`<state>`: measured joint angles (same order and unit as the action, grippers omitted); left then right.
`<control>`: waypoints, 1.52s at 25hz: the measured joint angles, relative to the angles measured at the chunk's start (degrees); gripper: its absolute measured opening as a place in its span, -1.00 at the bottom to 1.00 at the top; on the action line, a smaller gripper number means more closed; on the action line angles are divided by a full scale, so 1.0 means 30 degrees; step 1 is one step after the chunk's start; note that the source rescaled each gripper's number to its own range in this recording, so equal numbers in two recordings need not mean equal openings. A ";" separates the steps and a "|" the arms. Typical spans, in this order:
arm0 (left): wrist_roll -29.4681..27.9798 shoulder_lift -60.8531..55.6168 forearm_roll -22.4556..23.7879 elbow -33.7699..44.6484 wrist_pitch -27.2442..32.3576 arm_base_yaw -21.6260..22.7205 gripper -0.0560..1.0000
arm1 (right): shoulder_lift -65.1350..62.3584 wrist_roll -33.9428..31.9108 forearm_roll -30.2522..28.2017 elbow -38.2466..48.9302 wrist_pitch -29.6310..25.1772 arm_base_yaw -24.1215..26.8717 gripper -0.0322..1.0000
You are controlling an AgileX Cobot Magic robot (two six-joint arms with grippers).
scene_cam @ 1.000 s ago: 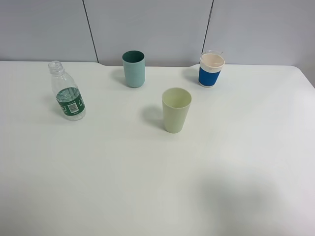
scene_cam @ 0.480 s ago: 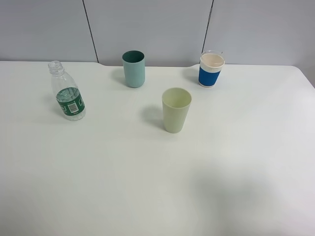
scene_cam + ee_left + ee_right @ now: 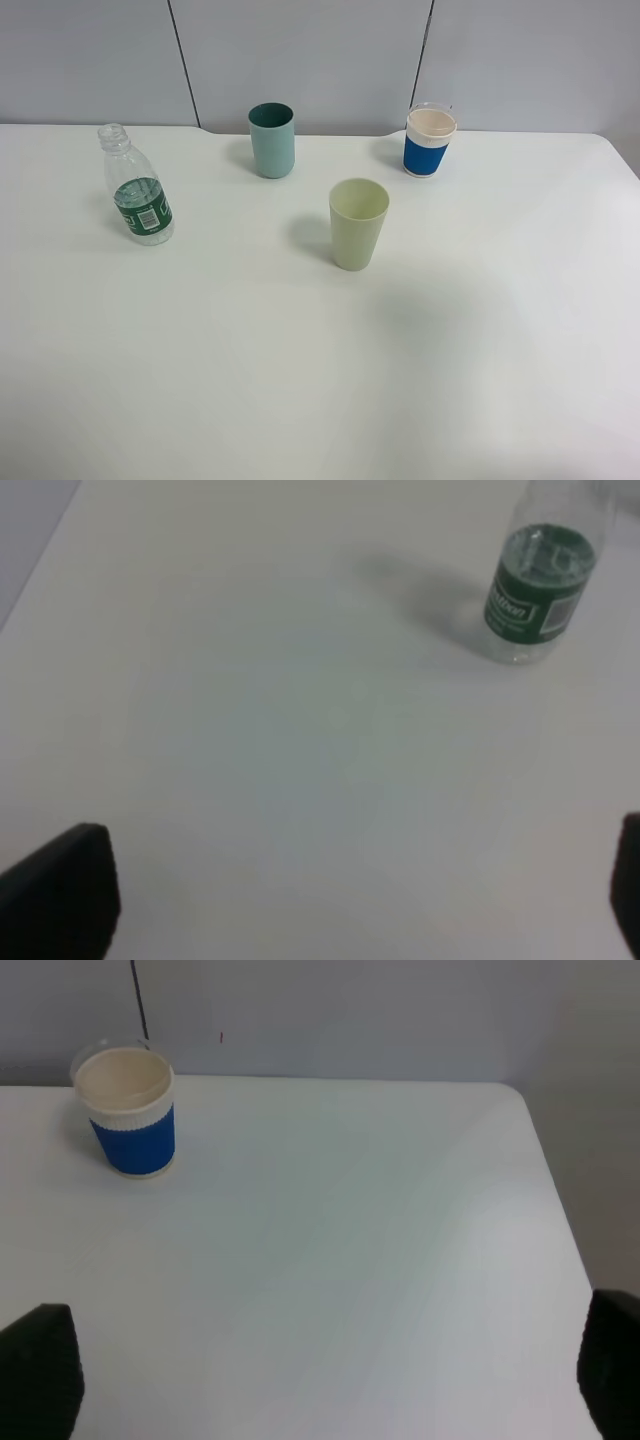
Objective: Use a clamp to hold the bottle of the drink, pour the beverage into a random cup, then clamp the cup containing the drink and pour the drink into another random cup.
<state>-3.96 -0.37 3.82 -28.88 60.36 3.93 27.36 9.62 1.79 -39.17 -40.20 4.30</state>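
Observation:
The bottle (image 3: 138,190), clear ribbed plastic with a dark green label and no cap, stands upright at the table's left; clear beverage fills its lower part. The pale yellow-green tapered cup (image 3: 358,223) stands near the middle, and its inside looks dry. Behind it to the left stands the teal straight-sided cup (image 3: 271,140). Neither gripper shows in the exterior view. In the left wrist view my left gripper (image 3: 345,900) is open with nothing between its fingertips (image 3: 60,890), and the bottle (image 3: 540,580) is well ahead of it. My right gripper (image 3: 320,1375) is also open and holds nothing.
A white cup with a blue band (image 3: 430,140) stands at the back right, also seen in the right wrist view (image 3: 127,1110). The white table (image 3: 300,380) ends at a grey panelled wall behind and at a rounded corner (image 3: 515,1100) on the right.
Bottle and cups have not moved. A faint shadow on the near right of the table has spread toward the middle.

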 joint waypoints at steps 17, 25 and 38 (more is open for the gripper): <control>0.0000 0.0000 -0.0021 0.0000 0.0000 0.0000 1.00 | 0.7882 0.0862 -0.0896 -0.0172 0.7067 -0.6364 1.00; 0.0000 0.0000 -0.0021 0.0000 0.0000 0.0000 1.00 | 1.0388 0.0404 -0.0915 -0.0172 0.9576 -1.1239 1.00; 0.0000 0.0000 -0.0021 0.0000 0.0016 0.0000 1.00 | 1.3715 -0.3599 -0.1692 -0.0172 0.9431 -1.3831 1.00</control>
<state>-3.96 -0.37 3.75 -28.88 60.41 3.93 68.50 -1.18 -3.29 -39.68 -11.91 -37.19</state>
